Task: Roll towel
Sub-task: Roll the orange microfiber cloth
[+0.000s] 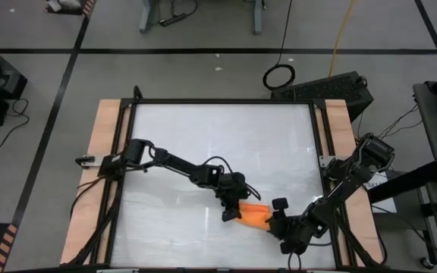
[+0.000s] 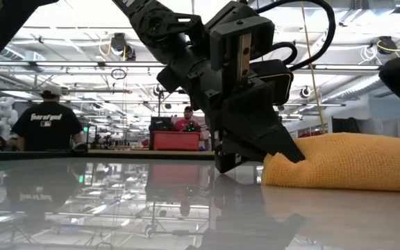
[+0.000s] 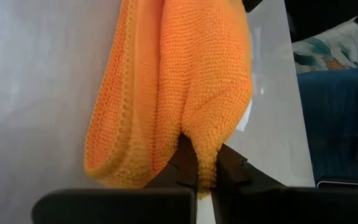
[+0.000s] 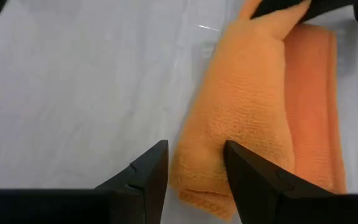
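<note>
Towel [image 1: 254, 214]: orange, rolled, lying near the table's [image 1: 203, 136] front edge between both arms. Left gripper [image 3: 197, 180]: clenched on one end's fold. Right gripper [image 4: 194, 165]: fingers parted, at the opposite end.

Both arms are matte black, built of blocky jointed links with thin black cables looping along them. The left tool [image 2: 255, 149] has a boxy housing (a pale slotted strip runs down its face) above dark wedge-shaped fingers [image 4: 143, 177].
</note>
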